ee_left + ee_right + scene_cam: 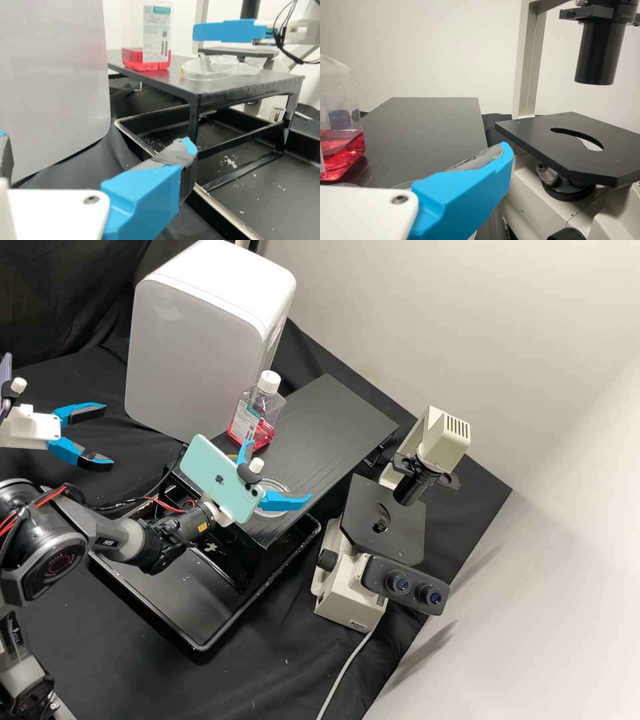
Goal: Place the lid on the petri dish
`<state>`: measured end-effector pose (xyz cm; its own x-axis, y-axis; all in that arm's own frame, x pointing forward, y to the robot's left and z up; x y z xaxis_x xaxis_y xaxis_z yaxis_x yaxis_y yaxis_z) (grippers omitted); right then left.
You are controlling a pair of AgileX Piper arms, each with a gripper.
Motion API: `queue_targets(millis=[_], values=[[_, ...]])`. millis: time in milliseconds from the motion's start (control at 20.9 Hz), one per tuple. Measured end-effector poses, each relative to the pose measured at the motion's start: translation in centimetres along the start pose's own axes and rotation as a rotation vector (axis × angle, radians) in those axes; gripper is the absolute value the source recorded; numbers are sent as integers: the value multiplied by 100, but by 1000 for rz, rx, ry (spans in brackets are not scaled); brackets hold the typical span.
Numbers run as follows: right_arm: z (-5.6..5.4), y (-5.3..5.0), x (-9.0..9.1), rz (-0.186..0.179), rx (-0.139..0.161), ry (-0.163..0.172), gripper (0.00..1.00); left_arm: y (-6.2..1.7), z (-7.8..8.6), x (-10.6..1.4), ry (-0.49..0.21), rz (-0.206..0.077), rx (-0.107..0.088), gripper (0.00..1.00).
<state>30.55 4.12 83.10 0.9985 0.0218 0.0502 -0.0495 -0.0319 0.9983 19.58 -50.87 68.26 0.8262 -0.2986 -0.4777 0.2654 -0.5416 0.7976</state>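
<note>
The petri dish [273, 485] is lying on the raised black shelf [333, 420], at the end closest to my right arm and just in front of the bottle [257, 415] of red liquid. I am holding my right gripper [281, 469] at the dish with the fingers [288, 501] spread wide. One finger is on the bottle side and the other is along the near side, both above the dish with a gap below them. Neither finger is touching the clear plastic, and I cannot tell whether the dish is covered. My left gripper [107, 435] is hanging well apart from the dish, beside the white box [200, 333], its fingers also spread and gripping nothing. The microscope [387, 540] is standing just beside the shelf.
</note>
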Motion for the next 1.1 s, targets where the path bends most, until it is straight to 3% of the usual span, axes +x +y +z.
queue_targets(millis=[383, 623, 718, 862, 958, 1101], values=[[0, 0, 0, 0, 0, 0, 100, -20, 41, -9, -6, -5, -4, 100], [-4, -12, -61, -4, 0, 2, 100, -17, 31, -9, 6, -2, 12, 100], [-53, -27, -104, -9, 1, 20, 100, -18, 35, -10, 8, -1, 10, 100], [-165, -65, -166, -3, -2, 80, 100, -20, 39, -11, 11, -1, 8, 100], [-227, -131, -193, -16, -16, 112, 100, -20, 39, -11, 11, -1, 8, 100], [-282, -227, -215, -31, -61, 148, 100, -20, 39, -11, 11, -1, 8, 100]])
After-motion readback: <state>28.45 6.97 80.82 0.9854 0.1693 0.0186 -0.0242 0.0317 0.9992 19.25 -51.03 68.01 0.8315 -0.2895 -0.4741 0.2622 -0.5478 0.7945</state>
